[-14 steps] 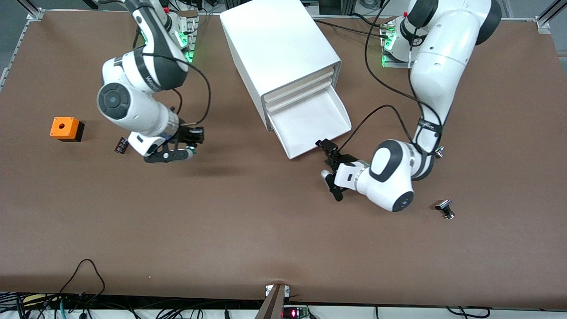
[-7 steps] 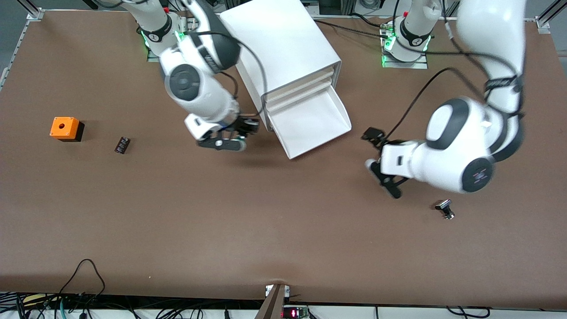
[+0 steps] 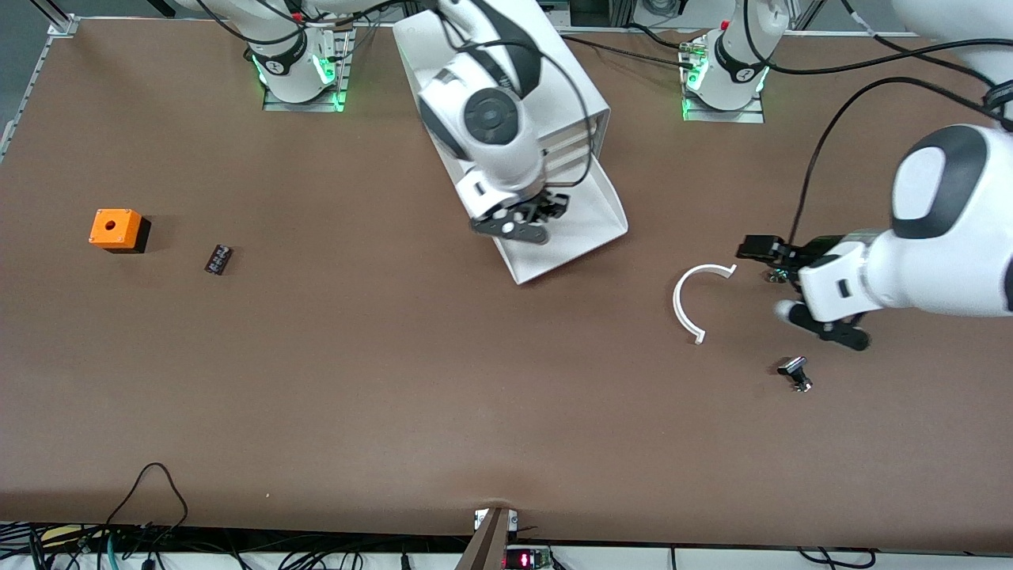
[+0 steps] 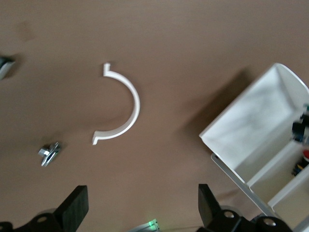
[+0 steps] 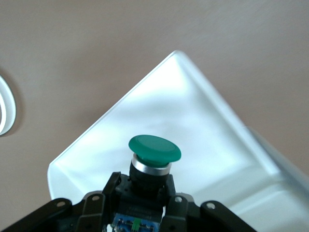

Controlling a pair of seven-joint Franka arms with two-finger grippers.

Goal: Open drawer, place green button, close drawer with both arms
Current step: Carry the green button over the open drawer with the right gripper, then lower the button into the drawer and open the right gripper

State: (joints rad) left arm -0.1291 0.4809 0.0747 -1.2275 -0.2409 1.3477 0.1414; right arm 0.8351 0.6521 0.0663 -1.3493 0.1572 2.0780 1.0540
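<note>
The right gripper [image 3: 529, 224] is hanging over the open drawer [image 3: 589, 229], its jaws clamping the dark body of the button [image 5: 153, 157], whose round green cap is sticking out past the fingertips. In the right wrist view the button is sitting above the drawer's white floor, clear of its walls. The drawer is the lowest tier of the white three-drawer cabinet [image 3: 506, 83], standing pulled out toward the front camera, with the two upper drawers above it closed. The right arm [image 3: 487, 127] is reaching across the cabinet's top from its base at the table's upper edge.

The left gripper [image 3: 791, 289] is hovering over the brown surface [image 3: 396, 380] toward the left arm's end, well apart from the drawer, with its jaws spread wide and holding nothing. In the left wrist view both black fingers [image 4: 75, 210] are showing with bare surface between them. A white half-ring part [image 3: 687, 305] is lying flat on the surface between the drawer and that gripper. A small black-capped silver part [image 3: 795, 372] is lying nearer to the front camera than the left gripper.

Toward the right arm's end, an orange box with a hole [image 3: 117, 229] is sitting on the surface, and a small dark block [image 3: 218, 259] is lying beside it, closer to the cabinet.
</note>
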